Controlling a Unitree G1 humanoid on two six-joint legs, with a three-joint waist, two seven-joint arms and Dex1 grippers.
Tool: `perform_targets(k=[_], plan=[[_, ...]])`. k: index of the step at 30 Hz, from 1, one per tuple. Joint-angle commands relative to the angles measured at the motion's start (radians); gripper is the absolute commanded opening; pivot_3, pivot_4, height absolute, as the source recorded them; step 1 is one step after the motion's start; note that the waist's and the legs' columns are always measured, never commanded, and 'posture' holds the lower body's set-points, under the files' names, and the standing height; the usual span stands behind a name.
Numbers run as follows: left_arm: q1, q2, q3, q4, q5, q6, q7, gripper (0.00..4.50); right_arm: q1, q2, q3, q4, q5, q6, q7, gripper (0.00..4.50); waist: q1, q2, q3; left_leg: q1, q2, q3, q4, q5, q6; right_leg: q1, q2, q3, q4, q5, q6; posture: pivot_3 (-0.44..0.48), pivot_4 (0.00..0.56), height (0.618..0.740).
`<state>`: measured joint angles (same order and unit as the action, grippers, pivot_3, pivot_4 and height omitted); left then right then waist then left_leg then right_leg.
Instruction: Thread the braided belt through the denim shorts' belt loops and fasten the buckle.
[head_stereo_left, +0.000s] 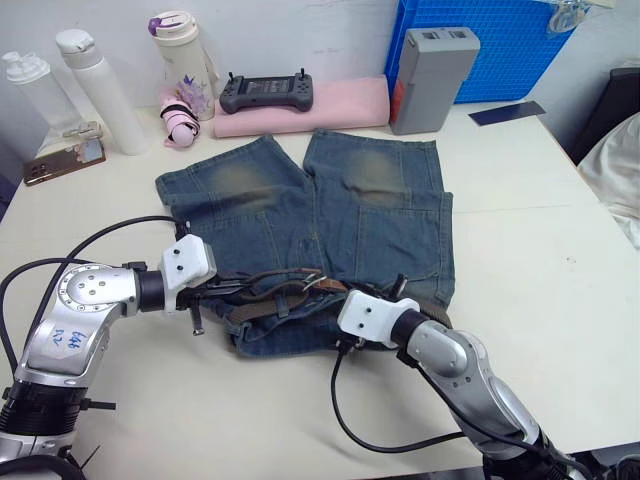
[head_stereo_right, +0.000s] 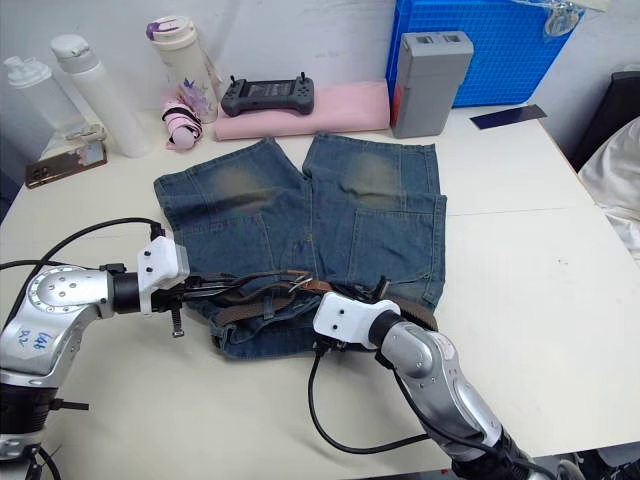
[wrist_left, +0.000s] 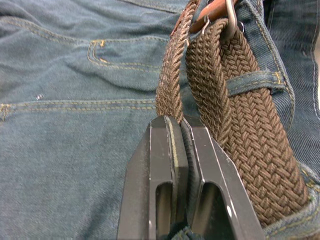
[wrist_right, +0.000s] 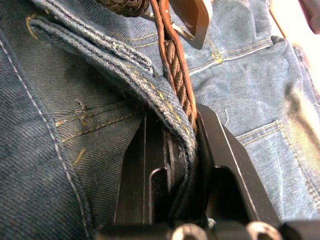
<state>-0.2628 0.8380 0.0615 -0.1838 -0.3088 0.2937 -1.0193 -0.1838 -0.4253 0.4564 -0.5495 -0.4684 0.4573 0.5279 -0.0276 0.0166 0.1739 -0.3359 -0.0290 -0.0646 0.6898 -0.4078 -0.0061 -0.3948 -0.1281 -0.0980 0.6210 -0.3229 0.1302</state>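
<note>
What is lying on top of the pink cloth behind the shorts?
A dark grey handheld controller with two short antennas rests on the pink cloth, toward its left end. The rest of its top is bare. Whatever lies beneath the cloth is covered.

The dark-brown braided fabric belt (wrist_left: 235, 100) is looking coarse and matt, its silver metal buckle (wrist_left: 231, 20) gleaming; the faded blue-grey denim cloth shorts (head_stereo_left: 380, 215) are showing a rough twill weave.
</note>
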Motion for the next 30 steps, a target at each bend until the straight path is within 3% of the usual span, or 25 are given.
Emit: perform_targets(k=[1,30], plan=[[0.010,0.026,0.002,0.004,0.033,-0.039,-0.008,0.00,-0.005,0.009,-0.028,-0.024,-0.010,0.001,-0.007,0.01,0.000,0.000,0.000,0.000,0.000,0.000,0.000,0.000,0.000,0.000,0.000,0.000,0.000,0.000,0.000,0.000,0.150,0.740],[-0.102,-0.080,-0.159,0.040,0.112,-0.153,-0.020,0.00,-0.006,-0.005,-0.018,-0.031,-0.009,-0.016,0.027,0.01,0.001,0.000,0.000,0.000,-0.002,0.000,0.004,0.000,0.001,0.000,-0.001,0.001,0.004,0.000,0.000,0.000,0.150,0.740]])
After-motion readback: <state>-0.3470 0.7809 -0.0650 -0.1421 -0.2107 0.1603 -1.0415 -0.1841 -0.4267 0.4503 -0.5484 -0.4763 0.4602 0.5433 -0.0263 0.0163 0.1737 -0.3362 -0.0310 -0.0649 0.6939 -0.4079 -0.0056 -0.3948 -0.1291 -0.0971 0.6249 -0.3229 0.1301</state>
